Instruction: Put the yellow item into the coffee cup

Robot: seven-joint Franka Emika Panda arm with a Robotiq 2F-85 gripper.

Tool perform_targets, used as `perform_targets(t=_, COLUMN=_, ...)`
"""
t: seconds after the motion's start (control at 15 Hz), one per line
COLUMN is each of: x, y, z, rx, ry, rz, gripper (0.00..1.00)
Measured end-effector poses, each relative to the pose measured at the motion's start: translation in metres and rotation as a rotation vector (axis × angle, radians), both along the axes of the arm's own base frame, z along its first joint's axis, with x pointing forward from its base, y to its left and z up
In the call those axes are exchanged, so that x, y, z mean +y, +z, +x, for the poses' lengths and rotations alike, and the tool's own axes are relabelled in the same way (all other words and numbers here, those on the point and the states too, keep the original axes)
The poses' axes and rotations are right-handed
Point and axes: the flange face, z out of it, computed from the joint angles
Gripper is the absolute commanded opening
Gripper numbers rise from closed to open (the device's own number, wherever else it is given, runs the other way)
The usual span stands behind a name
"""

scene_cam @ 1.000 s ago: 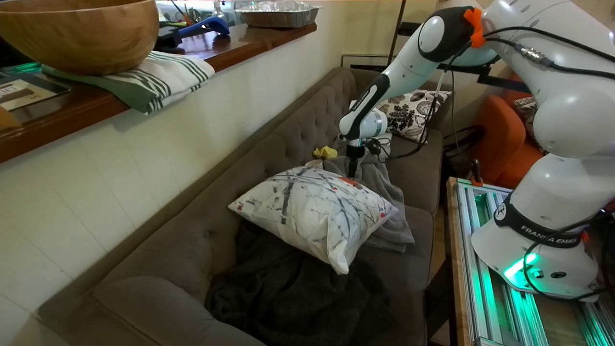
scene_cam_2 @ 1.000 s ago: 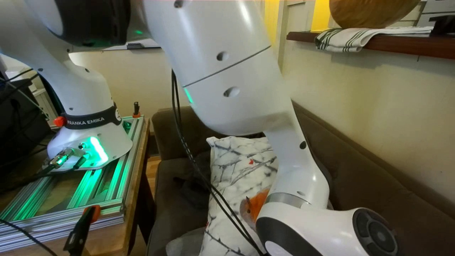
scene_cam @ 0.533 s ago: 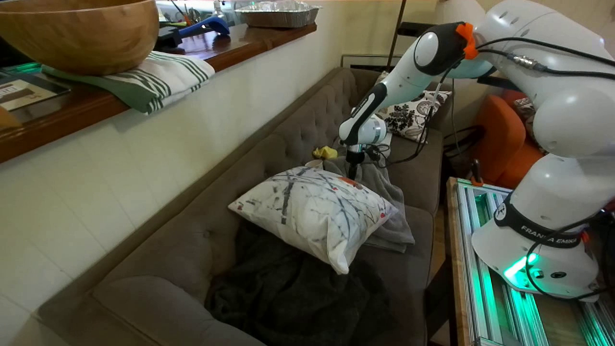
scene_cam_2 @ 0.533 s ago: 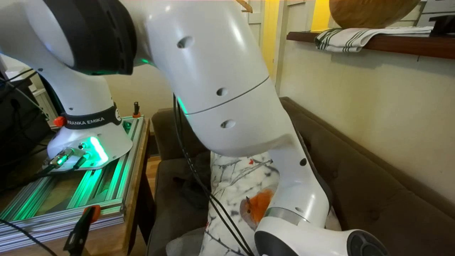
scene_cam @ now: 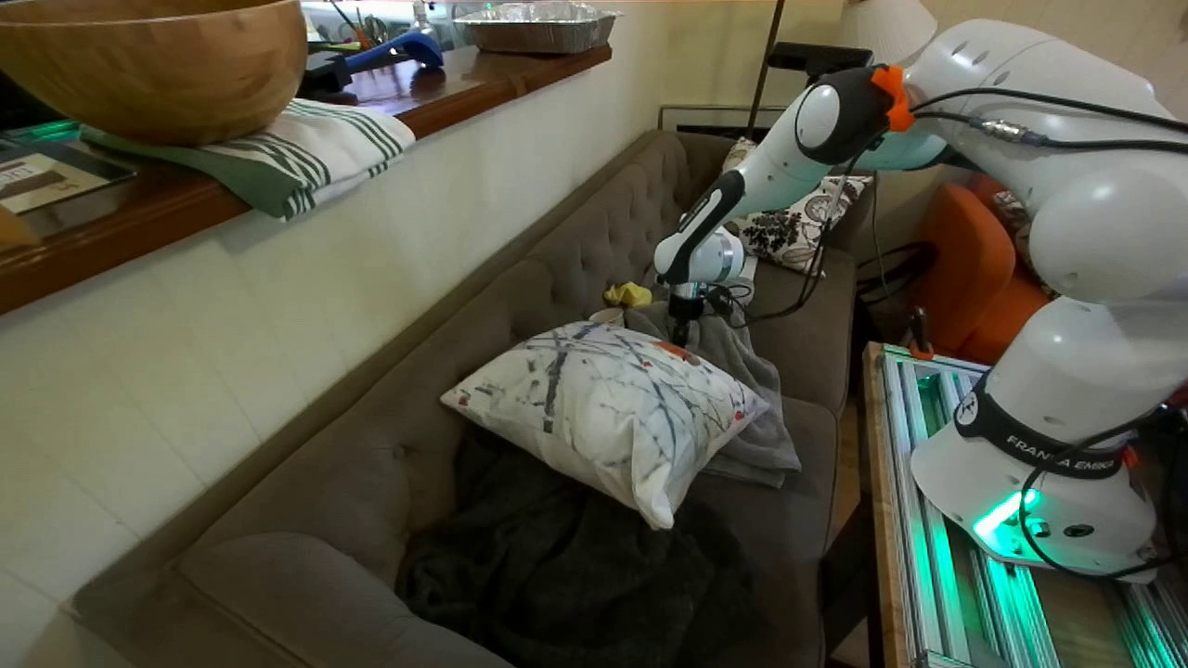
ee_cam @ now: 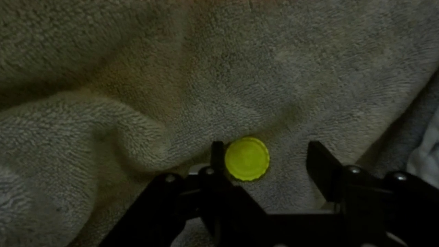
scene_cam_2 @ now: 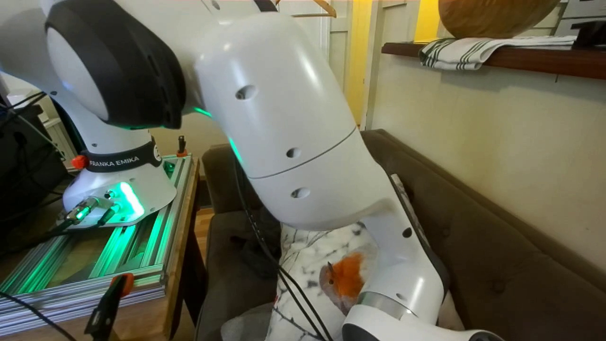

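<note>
In the wrist view the yellow item (ee_cam: 247, 158), a small round cap with a crimped edge, lies flat on a grey fleece blanket (ee_cam: 260, 68). My gripper (ee_cam: 266, 145) stands open around it. The left of its fingers (ee_cam: 217, 154) is right beside the cap, perhaps touching; a wide gap separates the cap from the opposite finger. An exterior view has the gripper (scene_cam: 682, 332) pointing down at the blanket behind the patterned cushion. The pale coffee cup (scene_cam: 608, 317) sits left of it there, its lower part hidden by that cushion.
A white branch-print cushion (scene_cam: 603, 399) lies close in front of the gripper and cup. Behind the cup is a crumpled yellow thing (scene_cam: 628, 294). The sofa's tufted backrest (scene_cam: 566, 260) runs alongside. A flowered cushion (scene_cam: 789, 218) leans at the far end.
In both exterior views the arm has come down, its elbow clearly lower. The hand has sunk slightly towards the blanket. Cup, cushions and crumpled yellow thing have stayed put.
</note>
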Motion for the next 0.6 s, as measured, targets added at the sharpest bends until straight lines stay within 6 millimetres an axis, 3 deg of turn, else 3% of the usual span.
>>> perform_targets(t=0.33, x=-0.0026, y=-0.0065, z=0.0001, rx=0.0, ry=-0.003, rz=0.01, gripper=0.65)
perform_targets(t=0.6, x=-0.006, y=-0.0021, z=-0.0021, rx=-0.038, ry=-0.014, rz=0.129, gripper=0.67)
